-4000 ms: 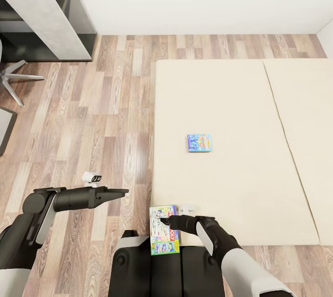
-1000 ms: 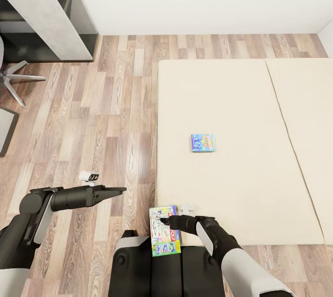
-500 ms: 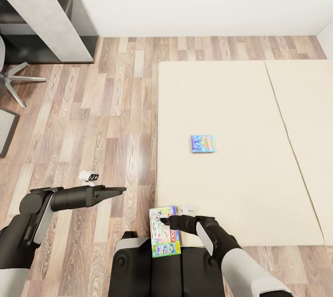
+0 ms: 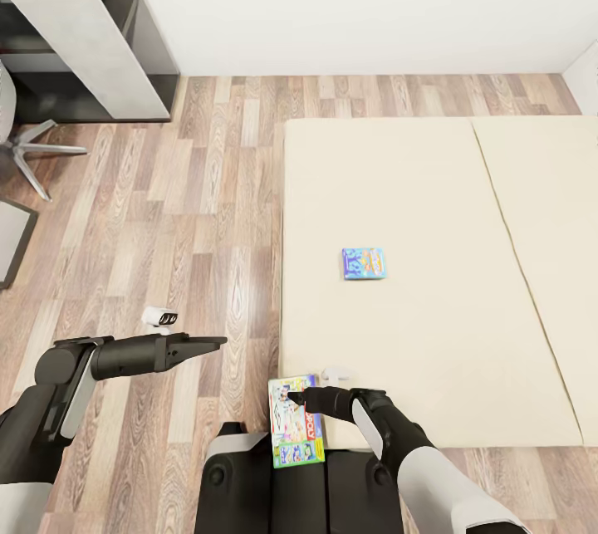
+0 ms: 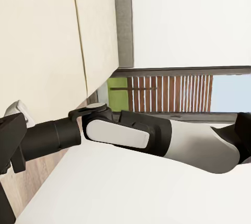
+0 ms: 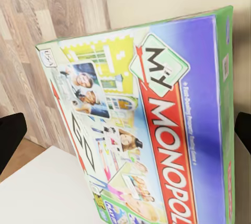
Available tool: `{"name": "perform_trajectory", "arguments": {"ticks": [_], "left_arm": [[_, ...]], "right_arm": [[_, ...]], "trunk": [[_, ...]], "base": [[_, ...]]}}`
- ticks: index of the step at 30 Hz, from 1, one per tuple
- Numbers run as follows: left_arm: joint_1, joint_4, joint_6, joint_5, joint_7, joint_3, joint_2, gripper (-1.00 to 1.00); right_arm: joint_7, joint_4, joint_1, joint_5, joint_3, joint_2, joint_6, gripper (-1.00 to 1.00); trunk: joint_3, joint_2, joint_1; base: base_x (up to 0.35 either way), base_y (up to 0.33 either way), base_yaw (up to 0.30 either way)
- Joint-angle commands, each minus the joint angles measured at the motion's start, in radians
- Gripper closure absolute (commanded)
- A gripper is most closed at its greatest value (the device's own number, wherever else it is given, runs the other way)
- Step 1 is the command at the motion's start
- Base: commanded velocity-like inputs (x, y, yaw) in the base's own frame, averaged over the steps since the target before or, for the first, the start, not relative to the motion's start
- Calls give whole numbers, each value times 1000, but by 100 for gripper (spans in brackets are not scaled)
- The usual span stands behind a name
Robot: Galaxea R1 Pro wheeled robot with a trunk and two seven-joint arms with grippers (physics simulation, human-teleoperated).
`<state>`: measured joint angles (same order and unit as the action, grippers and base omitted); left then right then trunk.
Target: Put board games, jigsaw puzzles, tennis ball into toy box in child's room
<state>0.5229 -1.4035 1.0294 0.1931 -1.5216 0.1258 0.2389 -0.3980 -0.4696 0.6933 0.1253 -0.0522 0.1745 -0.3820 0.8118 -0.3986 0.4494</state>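
- Monopoly board game (image 4: 295, 422): green-edged, red banner, white lettering, photo prints.
- Small board game (image 4: 363, 263): blue, colourful cartoons.
- Bed mattress (image 4: 432, 210): plain beige.
- Floor (image 4: 166, 227): brown wood planks.

The bed (image 4: 432, 185) fills the right half of the frame. A small board game (image 4: 364, 263) lies on it near the middle. At the lower centre, a larger board game (image 4: 294, 421) is held in the right gripper over the bed's near left corner. The counter (image 4: 75, 11) stands at upper left.
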Motion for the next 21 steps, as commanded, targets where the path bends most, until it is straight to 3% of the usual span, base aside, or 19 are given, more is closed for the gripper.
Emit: {"name": "perform_trajectory", "arguments": {"ticks": [1, 21], "left_arm": [[0, 0, 11, 0, -3, 0, 0, -100], [0, -1, 11, 0, -3, 0, 0, -100]], "right_arm": [[2, -1, 0, 10, -1, 0, -7, -100], [2, -3, 0, 10, -1, 0, -6, -100]], "trunk": [[-1, -1, 1], [-14, -1, 1]], "base": [[0, 0, 0], [0, 0, 0]]}}
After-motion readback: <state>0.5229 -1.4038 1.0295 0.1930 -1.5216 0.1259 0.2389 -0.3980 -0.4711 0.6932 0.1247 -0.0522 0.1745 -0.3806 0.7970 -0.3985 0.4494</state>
